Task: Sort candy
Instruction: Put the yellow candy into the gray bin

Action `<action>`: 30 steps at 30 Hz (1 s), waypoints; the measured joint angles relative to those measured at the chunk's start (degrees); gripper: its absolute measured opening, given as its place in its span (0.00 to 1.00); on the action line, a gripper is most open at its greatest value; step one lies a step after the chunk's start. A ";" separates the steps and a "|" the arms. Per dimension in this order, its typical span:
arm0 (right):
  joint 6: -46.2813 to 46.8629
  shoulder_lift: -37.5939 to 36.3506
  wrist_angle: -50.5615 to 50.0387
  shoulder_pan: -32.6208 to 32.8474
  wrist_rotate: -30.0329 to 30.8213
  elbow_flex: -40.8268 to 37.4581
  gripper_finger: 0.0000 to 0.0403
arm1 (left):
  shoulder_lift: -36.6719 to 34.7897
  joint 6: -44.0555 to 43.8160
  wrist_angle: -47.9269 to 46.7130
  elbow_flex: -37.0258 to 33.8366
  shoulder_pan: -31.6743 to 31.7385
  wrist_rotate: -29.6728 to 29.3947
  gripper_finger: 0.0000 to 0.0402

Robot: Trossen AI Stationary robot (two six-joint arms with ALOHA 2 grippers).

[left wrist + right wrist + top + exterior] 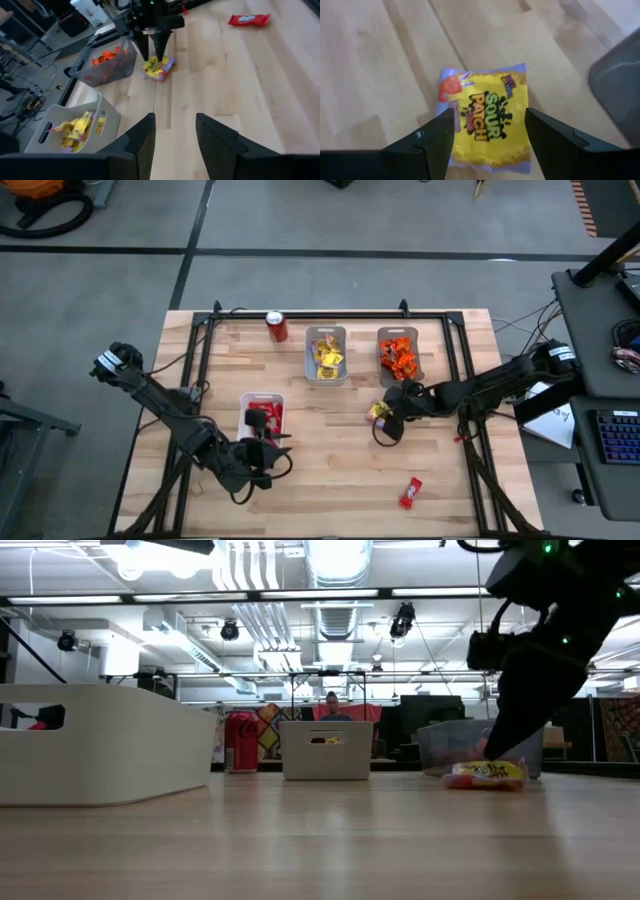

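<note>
Right gripper (pixel 489 135): jaws partly open, holding nothing, poised directly over a yellow candy packet (pixel 487 120) that lies flat on the table (pixel 330 470) between the two fingers. In the high view this packet (pixel 378 412) sits just in front of the tray of orange candy (pixel 398 357), with the right gripper (pixel 389 412) at it.

Left gripper (pixel 174 135): jaws partly open and empty, hovering above bare table; in the high view it (pixel 262 452) is just in front of the white tray of red candy (pixel 262 418).

The middle tray (pixel 326 355) holds yellow candy. One red candy packet (pixel 410 492) lies loose on the table, well apart from both grippers, toward the front right. A red soda can (pixel 276 326) stands upright near the back edge, left of the middle tray.
</note>
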 joint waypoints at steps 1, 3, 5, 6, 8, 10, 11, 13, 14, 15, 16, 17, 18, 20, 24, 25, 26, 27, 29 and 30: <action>0.53 0.00 1.57 -0.06 0.21 -0.92 0.58 | 0.00 0.09 -0.06 0.00 0.36 0.00 0.31; 1.61 0.00 4.35 -0.14 1.14 -2.64 0.58 | 0.00 0.28 -0.08 0.00 0.99 0.00 0.31; 1.95 0.00 5.92 -0.12 1.96 -3.83 0.58 | 0.00 0.29 -0.09 0.00 1.43 0.00 0.31; 2.23 0.00 6.35 -0.11 2.31 -4.37 0.58 | 0.00 0.29 -0.09 0.00 1.58 0.00 0.31; 2.45 0.00 6.89 -0.03 3.04 -5.34 0.58 | 0.00 0.31 -0.14 -0.02 1.75 0.00 0.31; 2.03 0.00 7.25 -0.03 3.49 -6.15 0.58 | 0.00 0.31 -0.22 -0.04 1.81 0.00 0.31; 1.55 0.00 7.32 -0.03 3.66 -6.65 0.58 | 0.00 0.31 -0.20 -0.04 1.81 0.00 0.31; 0.38 0.23 7.56 -0.01 4.24 -7.66 0.58 | 0.00 0.31 -0.20 -0.04 1.81 0.00 0.31; 0.04 0.45 8.55 -0.03 4.72 -8.25 0.58 | 0.00 0.31 -0.18 -0.04 1.81 0.00 0.31; 0.04 0.89 10.11 -0.03 4.64 -8.92 0.57 | 0.00 0.31 -0.18 -0.04 1.82 0.00 0.31; -0.14 1.47 12.37 -0.03 4.38 -9.67 0.56 | 0.00 0.31 -0.17 -0.04 1.85 0.00 0.31; -0.49 2.08 14.83 -0.03 4.45 -10.37 0.55 | 0.00 0.31 -0.13 -0.04 1.87 0.00 0.31; -0.90 2.77 17.33 -0.03 3.95 -10.99 0.53 | 0.00 0.31 -0.13 -0.07 1.96 0.00 0.31; -1.26 4.24 20.85 -0.05 3.69 -11.46 0.49 | 0.00 0.29 0.04 -0.07 2.19 -0.02 0.31; -1.18 7.58 22.37 -0.05 4.06 -11.36 0.35 | 0.00 -0.12 0.11 -0.07 3.00 -0.04 0.31; -1.18 8.58 22.27 -0.07 4.08 -11.27 0.31 | 0.00 -0.21 0.14 -0.07 3.26 -0.04 0.31; -1.18 9.62 22.22 -0.08 4.13 -11.18 0.27 | 0.00 -0.26 0.13 -0.07 3.49 -0.05 0.31; -1.17 10.54 22.22 -0.04 4.32 -10.99 0.22 | 0.00 -0.31 0.15 -0.07 3.77 -0.07 0.31; -1.16 11.73 22.29 0.09 4.26 -10.69 0.11 | 0.00 -0.34 0.15 -0.07 4.17 -0.09 0.31; -1.22 11.97 22.28 0.24 4.23 -10.57 0.07 | 0.00 -0.34 0.15 -0.07 4.40 -0.09 0.31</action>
